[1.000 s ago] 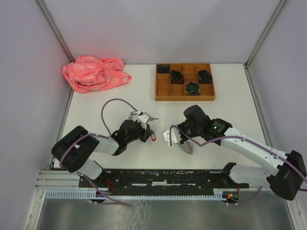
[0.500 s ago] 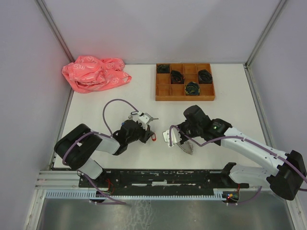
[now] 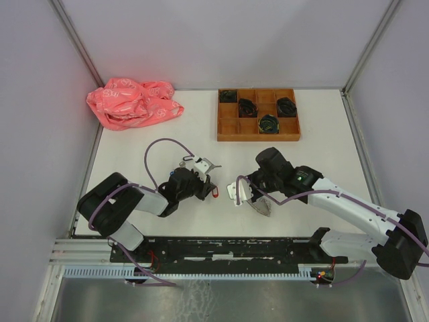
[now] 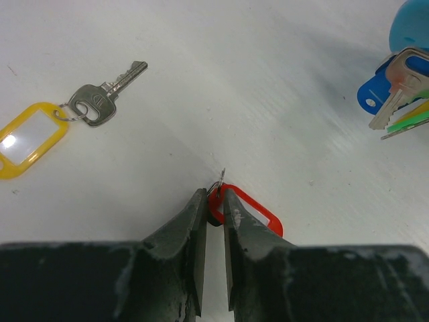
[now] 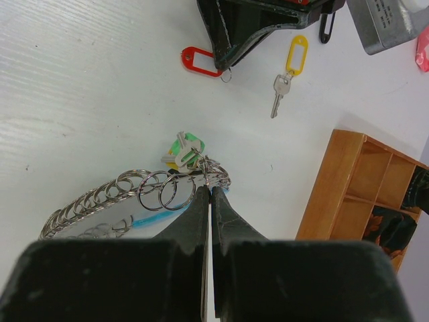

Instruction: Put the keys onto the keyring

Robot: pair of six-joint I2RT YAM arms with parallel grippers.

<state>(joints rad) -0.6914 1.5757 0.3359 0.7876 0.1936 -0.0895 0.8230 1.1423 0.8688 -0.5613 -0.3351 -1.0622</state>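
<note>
Left gripper [image 4: 214, 198] jaws pinch the red key tag [image 4: 258, 216] (narrow gap); right gripper [image 5: 210, 190] jaws, fully closed, grip the keyring [image 5: 154, 191].

Left gripper [image 3: 206, 186] is lying low over the white table [image 3: 322, 154], its tip touching a red tag [image 3: 214, 192]. Right gripper [image 3: 250, 196] is facing it, near but apart, and is sitting over the keyring [image 3: 261, 207], a silvery cluster. A wooden tray [image 3: 258, 137] is holding black coiled bundles [image 3: 287, 106] at the far side. A pink bag [image 3: 133, 102] is lying far left.
</note>
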